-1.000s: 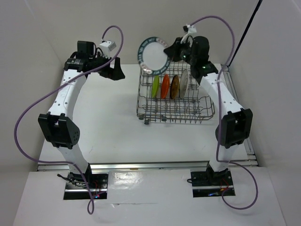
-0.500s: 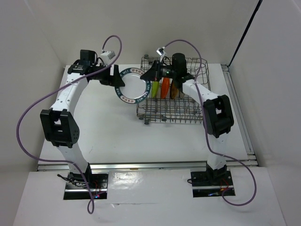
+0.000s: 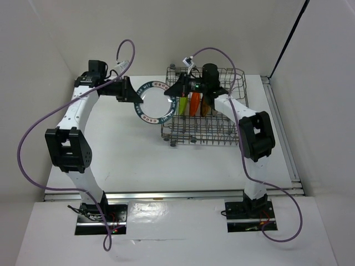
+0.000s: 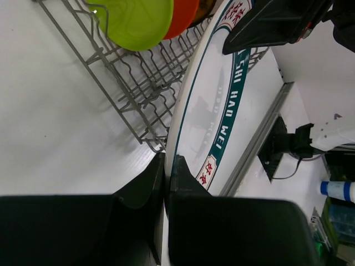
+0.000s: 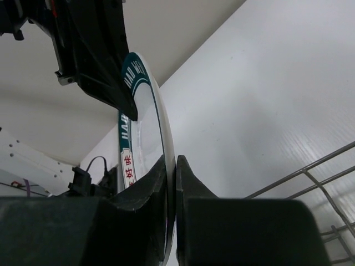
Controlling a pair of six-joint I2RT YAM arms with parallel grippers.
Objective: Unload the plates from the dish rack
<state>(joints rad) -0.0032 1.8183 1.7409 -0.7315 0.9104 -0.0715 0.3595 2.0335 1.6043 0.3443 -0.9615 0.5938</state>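
Item 1. Blue-rimmed plate (image 3: 154, 103): white centre, dark blue-green rim with white lettering and red patches. It is in the air to the left of the rack (image 3: 222, 133), above the far part of the desk (image 3: 127, 155). It is tilted, with its face turned up towards the top camera. In the top view its right edge overlaps the rack's left end; whether the two touch cannot be told. It is gripped at two opposite points on its rim.

Item 2. Left jaws, on the left arm (image 3: 77, 116): closed on the plate's left rim. In the left wrist view the rim sits in the narrow slit between the two fingers (image 4: 138, 191).

Item 3. Right jaws, on the right arm (image 3: 238, 113): closed on the plate's right rim, reaching leftward across the rack's far left corner. In the right wrist view both fingers (image 5: 191, 188) are pressed to the plate edge.

Item 4. Rack: grey wire, standing on the right half of the desk.

Item 5. Green plate (image 3: 182, 104): upright in the tines, leftmost of the row.

Item 6. Orange plate (image 3: 194, 103): upright, just right of the green plate.

Item 7. Yellow-brown plate (image 3: 204, 106): upright, just right of the orange plate, partly hidden by the right arm.
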